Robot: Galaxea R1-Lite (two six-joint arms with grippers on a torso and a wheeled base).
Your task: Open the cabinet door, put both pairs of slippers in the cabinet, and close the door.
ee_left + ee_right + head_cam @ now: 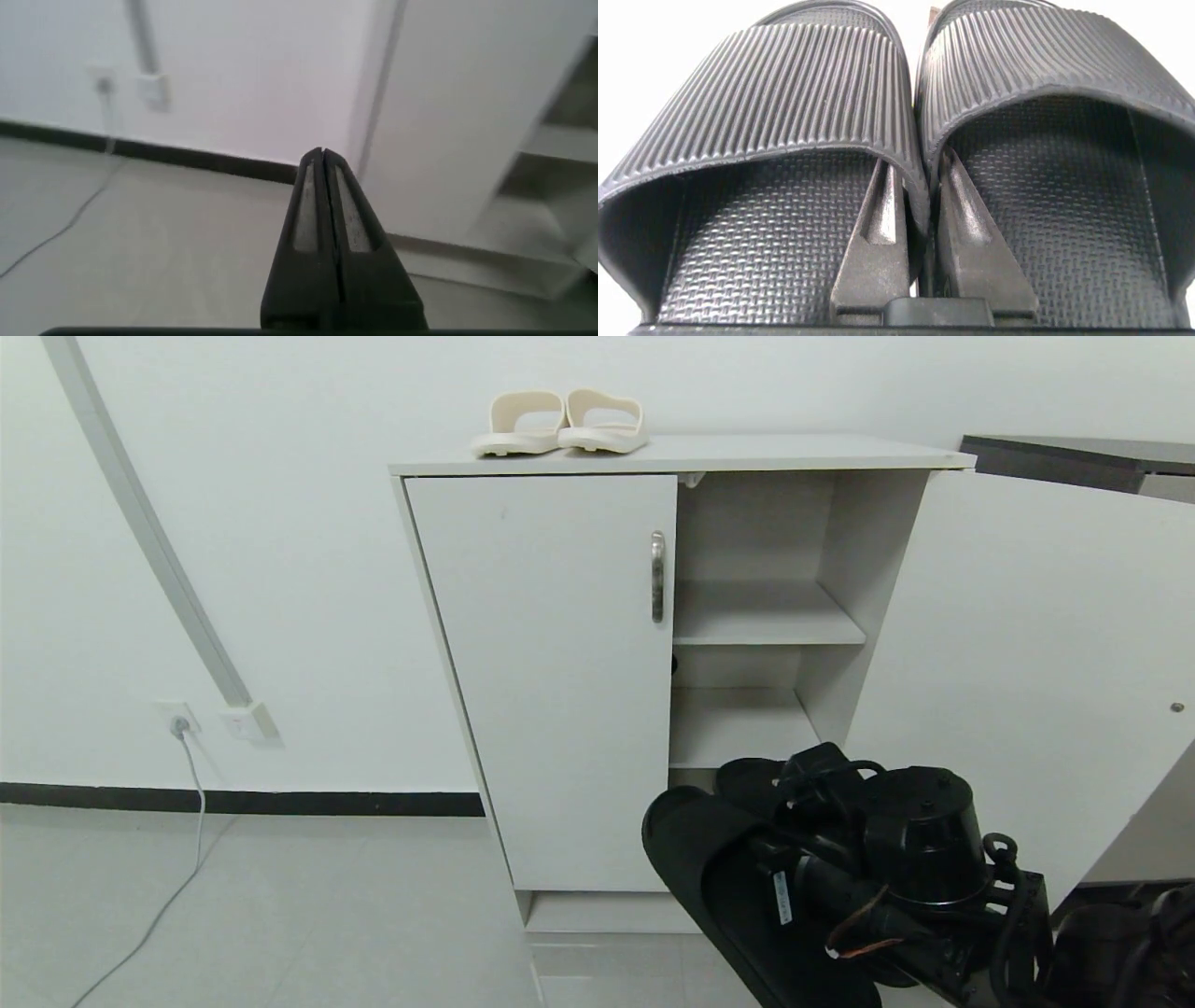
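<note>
A white cabinet (541, 681) stands against the wall, its right door (1027, 663) swung open and its left door shut. Two inner shelves (761, 616) show, both bare. A cream pair of slippers (560, 425) rests on the cabinet top. My right gripper (920, 233) is shut on a black pair of slippers (831, 121), its fingers pinching the two inner side walls together; in the head view the black slippers (728, 868) hang low in front of the open compartment. My left gripper (322, 196) is shut with nothing in it, over the floor left of the cabinet.
A wall socket (177, 719) with a grey cable trailing over the floor sits left of the cabinet. A slanted wall conduit (140, 513) runs above it. A grey surface (1083, 457) stands behind the open door. Open floor lies to the left.
</note>
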